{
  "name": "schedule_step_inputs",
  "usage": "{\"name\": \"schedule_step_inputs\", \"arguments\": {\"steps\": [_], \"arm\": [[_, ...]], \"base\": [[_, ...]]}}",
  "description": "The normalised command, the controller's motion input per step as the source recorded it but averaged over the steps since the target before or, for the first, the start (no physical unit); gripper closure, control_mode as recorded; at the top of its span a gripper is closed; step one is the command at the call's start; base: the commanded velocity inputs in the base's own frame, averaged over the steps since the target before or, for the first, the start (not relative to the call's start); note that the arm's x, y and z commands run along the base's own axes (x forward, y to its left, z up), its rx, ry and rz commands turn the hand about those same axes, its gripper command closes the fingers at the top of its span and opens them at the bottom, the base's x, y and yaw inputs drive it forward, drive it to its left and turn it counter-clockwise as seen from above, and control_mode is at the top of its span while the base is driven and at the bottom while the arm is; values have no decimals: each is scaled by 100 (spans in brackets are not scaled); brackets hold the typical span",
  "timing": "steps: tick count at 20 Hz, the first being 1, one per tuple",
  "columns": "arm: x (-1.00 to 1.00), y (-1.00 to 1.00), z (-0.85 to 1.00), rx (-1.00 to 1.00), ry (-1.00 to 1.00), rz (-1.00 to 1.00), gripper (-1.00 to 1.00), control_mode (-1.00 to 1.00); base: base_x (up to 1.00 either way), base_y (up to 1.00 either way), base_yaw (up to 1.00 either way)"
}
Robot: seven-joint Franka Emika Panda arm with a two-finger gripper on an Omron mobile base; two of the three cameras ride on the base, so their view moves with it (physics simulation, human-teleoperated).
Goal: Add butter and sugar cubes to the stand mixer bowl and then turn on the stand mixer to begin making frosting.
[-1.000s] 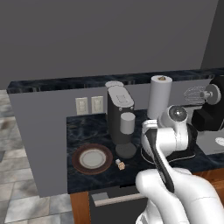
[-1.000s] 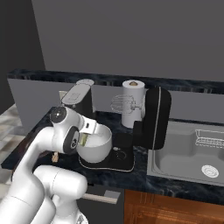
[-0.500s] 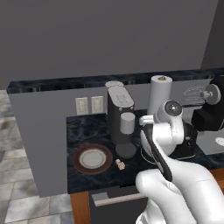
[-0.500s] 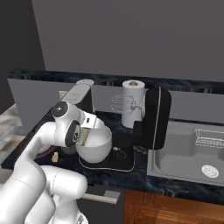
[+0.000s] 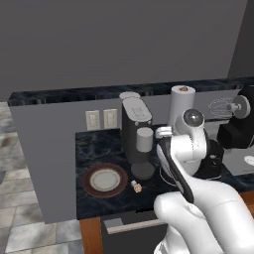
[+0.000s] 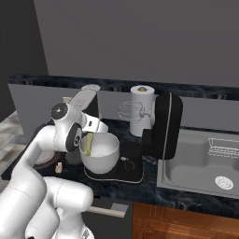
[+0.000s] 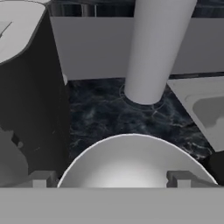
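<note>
The off-white stand mixer bowl (image 6: 101,154) sits on the flat base of the black stand mixer (image 6: 164,125), under its raised silver whisk (image 6: 130,111). My gripper (image 6: 90,136) hangs over the bowl's left rim, open. In the hand view the gripper (image 7: 111,179) has the bowl (image 7: 131,159) showing between its fingertips (image 7: 41,178) and nothing held. A pale yellow stick, the butter (image 6: 88,142), stands against the bowl's left inner wall just under the hand; I cannot tell whether it touches the fingers. The sugar cubes (image 5: 136,187) lie on the counter by the plate (image 5: 104,179).
A tall dark grey coffee machine (image 5: 136,134) stands just left of the bowl. A white paper towel roll (image 7: 157,48) stands behind the bowl. A steel sink (image 6: 200,163) lies right of the mixer. A grey wall backs the counter.
The hand has risen a little above the bowl's left rim, with the jaws staying open. The bowl, plate and sugar cubes have not moved.
</note>
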Motion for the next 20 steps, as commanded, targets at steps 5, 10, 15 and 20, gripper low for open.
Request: {"name": "schedule_step_inputs", "arguments": {"steps": [5,10,15,20], "arm": [[48,0,10,0,-2,-3,-100,-100],[67,-1,17,0,-8,0,-100,-100],[30,-2,13,1,-3,0,-100,-100],[-16,0,5,1,6,0,-100,-100]], "base": [[0,0,0],[0,0,0],[0,0,0],[0,0,0]]}}
